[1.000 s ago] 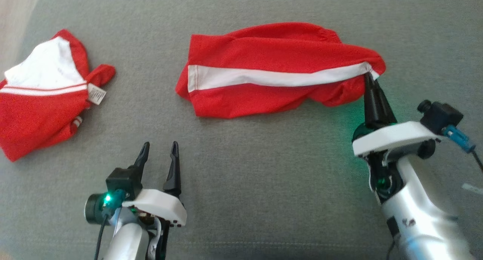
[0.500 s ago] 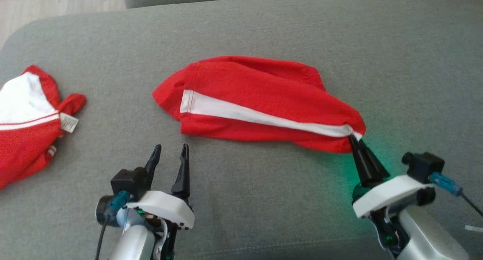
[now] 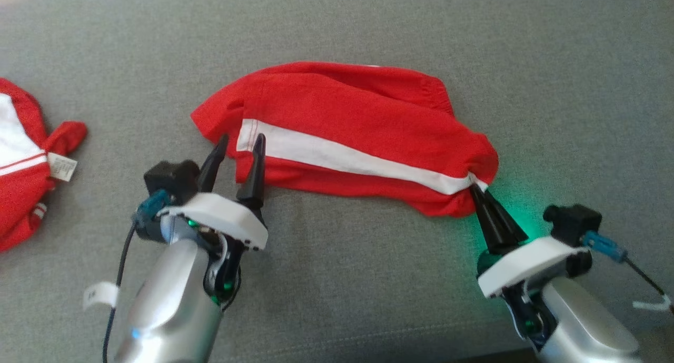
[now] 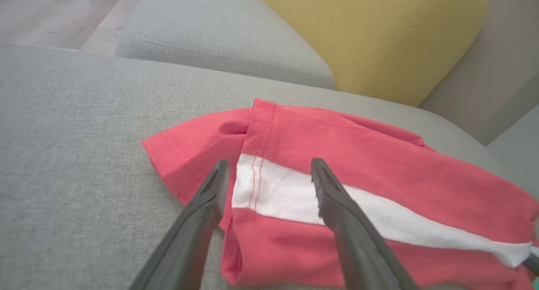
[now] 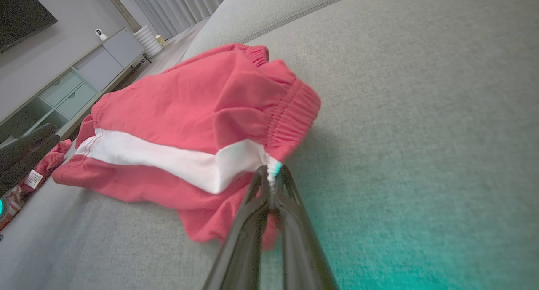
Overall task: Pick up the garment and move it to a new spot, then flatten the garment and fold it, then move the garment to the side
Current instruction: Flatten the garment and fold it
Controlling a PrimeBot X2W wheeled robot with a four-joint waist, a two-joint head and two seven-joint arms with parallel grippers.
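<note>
Shorts [image 3: 342,115], red with a white side stripe, are lying stretched across the grey sofa seat [image 3: 368,289] between my two grippers. My right gripper [image 3: 475,190] is pinching the elastic waistband right where the stripe ends, jaws pressed together on the cloth, and the fabric is bunching just ahead of the fingertips. My left gripper [image 3: 241,139] is hovering at the opposite, hemmed end with its jaws spread wide. The stitched end of the stripe is sitting between them, and whether they are touching the cloth I cannot tell. Well off to the outer side of my left jaws, a second red-and-white garment [image 3: 18,194] is lying apart. Beyond the left fingertips, a yellow cushion [image 4: 379,37] is sitting behind the seat.
</note>
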